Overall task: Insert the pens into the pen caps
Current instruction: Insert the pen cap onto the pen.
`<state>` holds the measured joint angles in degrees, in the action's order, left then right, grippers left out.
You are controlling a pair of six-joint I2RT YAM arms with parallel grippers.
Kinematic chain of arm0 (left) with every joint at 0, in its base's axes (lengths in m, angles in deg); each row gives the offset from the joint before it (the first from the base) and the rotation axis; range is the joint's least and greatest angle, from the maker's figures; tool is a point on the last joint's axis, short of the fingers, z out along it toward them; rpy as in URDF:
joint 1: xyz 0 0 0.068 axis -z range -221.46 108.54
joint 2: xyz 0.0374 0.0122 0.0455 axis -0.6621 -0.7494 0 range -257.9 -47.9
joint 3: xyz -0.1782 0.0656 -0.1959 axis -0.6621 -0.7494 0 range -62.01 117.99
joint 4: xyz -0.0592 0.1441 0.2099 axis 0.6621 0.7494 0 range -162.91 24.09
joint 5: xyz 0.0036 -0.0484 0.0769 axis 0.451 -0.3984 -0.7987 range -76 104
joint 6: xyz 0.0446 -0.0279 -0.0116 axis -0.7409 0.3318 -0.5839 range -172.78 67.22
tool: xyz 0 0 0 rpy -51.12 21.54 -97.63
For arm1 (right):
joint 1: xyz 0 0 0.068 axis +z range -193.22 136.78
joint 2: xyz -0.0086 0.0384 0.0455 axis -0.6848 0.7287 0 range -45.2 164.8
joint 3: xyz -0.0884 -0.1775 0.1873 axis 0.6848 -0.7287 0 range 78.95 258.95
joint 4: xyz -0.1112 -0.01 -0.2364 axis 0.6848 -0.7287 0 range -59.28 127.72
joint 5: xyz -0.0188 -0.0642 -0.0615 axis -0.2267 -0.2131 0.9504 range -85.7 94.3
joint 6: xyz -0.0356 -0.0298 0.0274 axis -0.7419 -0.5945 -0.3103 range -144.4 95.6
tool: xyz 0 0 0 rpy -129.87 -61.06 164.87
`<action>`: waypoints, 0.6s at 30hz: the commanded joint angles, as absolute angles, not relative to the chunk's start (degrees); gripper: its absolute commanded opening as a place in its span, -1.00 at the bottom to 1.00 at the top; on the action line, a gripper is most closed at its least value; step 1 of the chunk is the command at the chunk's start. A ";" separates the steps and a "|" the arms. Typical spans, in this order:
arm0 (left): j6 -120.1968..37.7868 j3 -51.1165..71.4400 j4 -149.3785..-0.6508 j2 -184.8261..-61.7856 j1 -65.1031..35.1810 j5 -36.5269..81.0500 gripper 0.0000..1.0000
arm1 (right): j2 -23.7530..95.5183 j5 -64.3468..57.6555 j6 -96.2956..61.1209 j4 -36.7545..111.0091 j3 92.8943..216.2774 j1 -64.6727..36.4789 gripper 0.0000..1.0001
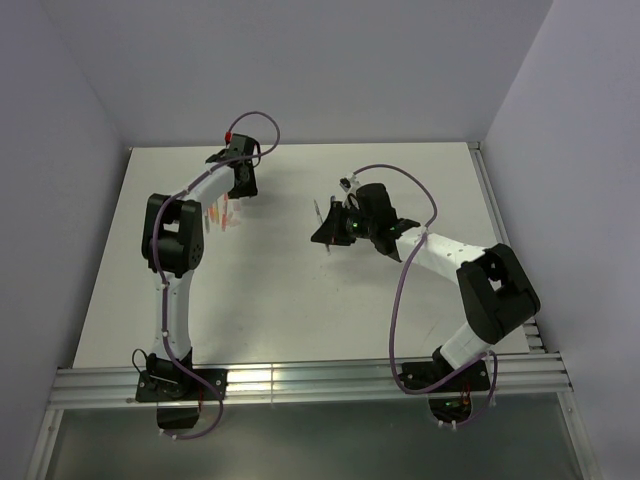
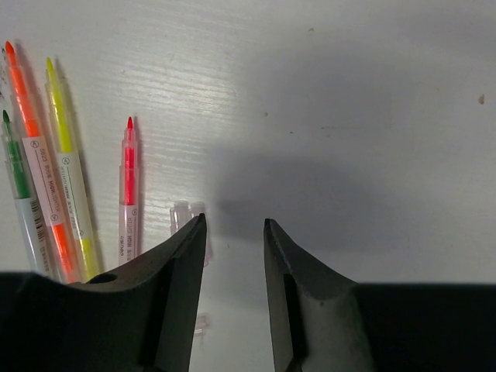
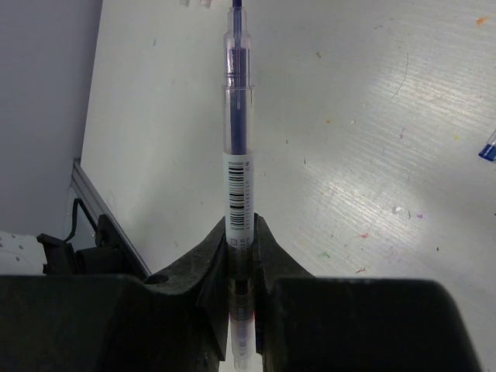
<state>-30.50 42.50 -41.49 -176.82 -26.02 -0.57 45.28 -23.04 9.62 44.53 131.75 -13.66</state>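
Note:
Several uncapped pens lie side by side at the left of the left wrist view: green [image 2: 15, 174], orange [image 2: 35, 155], yellow [image 2: 66, 163] and red [image 2: 129, 194]. Two clear pen caps [image 2: 184, 215] lie just beyond my left fingertip, and another clear cap [image 2: 201, 322] lies under it. My left gripper [image 2: 235, 222] is open over bare table with nothing between its jaws. My right gripper [image 3: 240, 221] is shut on a dark blue pen [image 3: 239, 132], tip pointing away. From above, the left gripper [image 1: 240, 188] is beside the pens [image 1: 223, 215], and the right gripper [image 1: 326, 228] is mid-table.
A blue cap [image 3: 487, 147] lies at the right edge of the right wrist view. The white table [image 1: 300, 300] ends at a metal rail [image 1: 300, 380] in front. Grey walls close the back and sides.

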 commanded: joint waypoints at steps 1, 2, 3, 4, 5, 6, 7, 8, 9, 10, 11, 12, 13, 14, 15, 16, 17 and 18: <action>-29.41 41.70 -42.15 -172.88 -26.34 -0.24 -0.18 | 45.68 -24.01 9.88 47.04 131.42 -14.13 -1.00; -29.41 41.70 -42.06 -172.97 -26.34 -0.24 -0.18 | 45.68 -23.92 9.88 47.04 131.42 -14.13 -1.00; -29.41 42.05 -41.63 -173.06 -26.34 -0.33 -0.19 | 45.68 -24.00 9.96 47.04 131.42 -14.13 -1.00; -29.41 42.14 -41.45 -173.14 -26.34 -0.50 -0.19 | 45.68 -24.09 9.79 46.95 131.51 -14.13 -1.00; -29.58 42.06 -41.45 -173.06 -26.34 -0.68 -0.19 | 45.68 -24.09 9.79 46.86 131.42 -14.13 -1.00; -29.58 41.62 -41.71 -172.97 -26.34 -0.76 -0.19 | 45.68 -24.18 9.79 46.86 131.51 -14.13 -1.00; -29.49 41.53 -41.97 -172.97 -26.34 -0.94 -0.19 | 45.68 -24.09 9.79 46.95 131.51 -14.13 -1.00; -29.58 41.35 -42.06 -172.71 -26.34 -1.03 -0.19 | 45.77 -24.01 9.79 46.86 131.42 -14.13 -1.00; -29.67 41.26 -42.06 -172.79 -26.34 -1.29 -0.18 | 45.77 -24.09 9.79 46.78 131.51 -14.13 -1.00; -29.58 41.35 -41.80 -172.71 -26.34 -1.64 -0.19 | 45.86 -24.09 9.79 46.78 131.51 -14.13 -1.00; -29.67 41.35 -41.80 -172.79 -26.34 -1.73 -0.19 | 45.94 -24.18 9.79 46.86 131.60 -14.13 -1.00; -29.76 41.18 -41.97 -172.71 -26.43 -1.82 -0.18 | 46.03 -24.27 9.79 46.86 131.69 -14.13 -1.00; -29.76 41.18 -41.97 -172.88 -26.43 -1.82 -0.18 | 46.21 -24.53 9.87 46.95 131.69 -14.13 -1.00; -29.67 41.18 -41.71 -172.88 -26.43 -1.91 -0.19 | 46.21 -24.53 9.88 46.95 131.69 -14.13 -1.00; -29.58 41.09 -41.80 -172.88 -26.52 -1.99 -0.19 | 46.21 -24.53 9.88 46.86 131.60 -14.13 -1.00; -29.67 40.83 -42.06 -172.71 -26.52 -1.91 -0.19 | 46.21 -24.53 9.88 46.86 131.69 -14.13 -1.00; -29.67 40.74 -42.15 -172.62 -26.52 -1.82 -0.19 | 46.21 -24.53 9.88 46.86 131.69 -14.13 -1.00; -29.67 40.82 -42.06 -172.79 -26.61 -1.91 -0.19 | 46.12 -24.53 9.79 46.78 131.60 -14.13 -1.00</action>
